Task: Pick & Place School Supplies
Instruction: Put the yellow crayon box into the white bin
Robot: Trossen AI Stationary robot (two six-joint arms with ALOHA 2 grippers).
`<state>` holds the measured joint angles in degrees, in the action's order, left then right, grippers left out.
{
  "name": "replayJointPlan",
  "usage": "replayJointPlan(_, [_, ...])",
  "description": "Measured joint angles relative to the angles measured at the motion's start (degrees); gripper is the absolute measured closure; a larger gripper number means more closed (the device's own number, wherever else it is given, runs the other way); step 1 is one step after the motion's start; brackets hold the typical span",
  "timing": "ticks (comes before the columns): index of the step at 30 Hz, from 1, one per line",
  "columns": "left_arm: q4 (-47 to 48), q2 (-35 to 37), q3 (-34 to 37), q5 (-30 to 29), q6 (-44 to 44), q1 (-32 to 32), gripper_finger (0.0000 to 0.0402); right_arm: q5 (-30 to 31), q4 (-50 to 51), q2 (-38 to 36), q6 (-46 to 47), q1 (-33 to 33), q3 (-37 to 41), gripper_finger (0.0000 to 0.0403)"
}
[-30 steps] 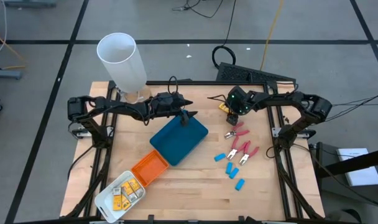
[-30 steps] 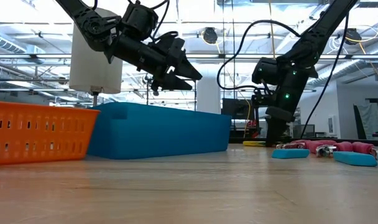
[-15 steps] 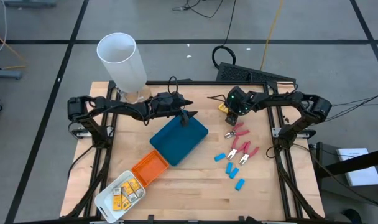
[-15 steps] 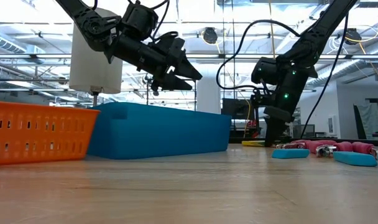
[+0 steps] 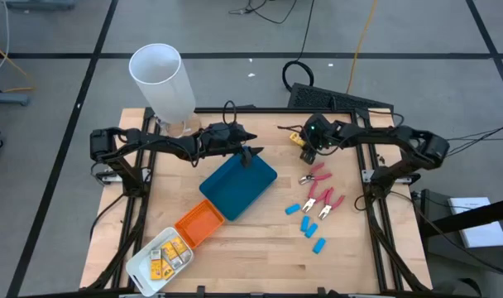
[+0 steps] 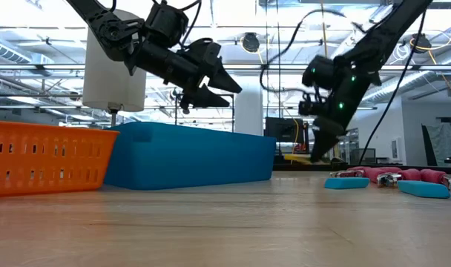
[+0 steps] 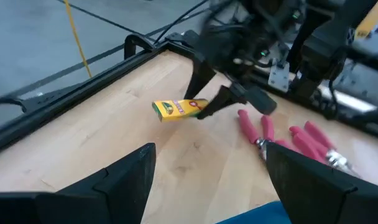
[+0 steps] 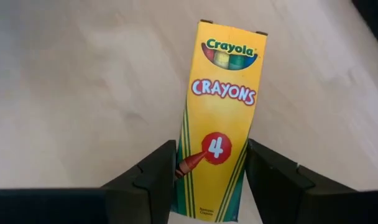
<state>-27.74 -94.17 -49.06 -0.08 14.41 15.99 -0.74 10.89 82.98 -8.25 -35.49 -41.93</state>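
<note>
My right gripper [image 5: 304,139] is near the table's far edge, shut on a yellow crayon box [image 5: 294,138]. The left wrist view also shows the crayon box [image 7: 178,108]. My left gripper [image 5: 253,153] hovers open above the far corner of the teal tray [image 5: 237,184], touching nothing. Two pink-handled pliers [image 5: 320,187] and several light-blue pieces [image 5: 308,223] lie flat on the table's right half. More yellow boxes [image 5: 167,253] lie inside the white tray [image 5: 138,266] at the near left. My right gripper pinches the crayon box between its two fingers [image 8: 153,176] by the end printed with the "4" [image 8: 215,149]. The fingers come slanting down from the table's right. The box sticks out ahead of them toward the left, its free end [image 7: 159,108] seemingly just off the wood.
A tall white cylinder [image 5: 162,79] stands at the far left corner. An orange tray [image 5: 200,222] sits between the teal and white trays. Black frame rails [image 5: 376,178] border the table, and cables lie on the floor beyond the far edge. Bare wood shows at the near middle.
My right gripper has lifted a little and has shifted slightly toward the far edge. The crayon box between its fingers has risen a little off the table with it. My left gripper has stayed where it was.
</note>
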Motion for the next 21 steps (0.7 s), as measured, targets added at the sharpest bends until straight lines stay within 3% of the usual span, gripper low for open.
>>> replayJointPlan(7, [-0.66,0.0,0.0,0.02,17.76,0.0,0.0094,-0.56,-0.29,-7.21,0.04,5.41,-0.07,0.0231])
replayJointPlan(10, [-0.66,0.0,0.0,0.24,19.0,-0.04,0.0094,0.05,-1.3,-9.69,0.31,8.83,-0.07,0.0233])
replayJointPlan(21, [-1.56,0.0,-0.02,1.56,26.66,-0.07,0.0094,11.35,-10.66,-11.37,0.11,22.82,-0.11,0.0232])
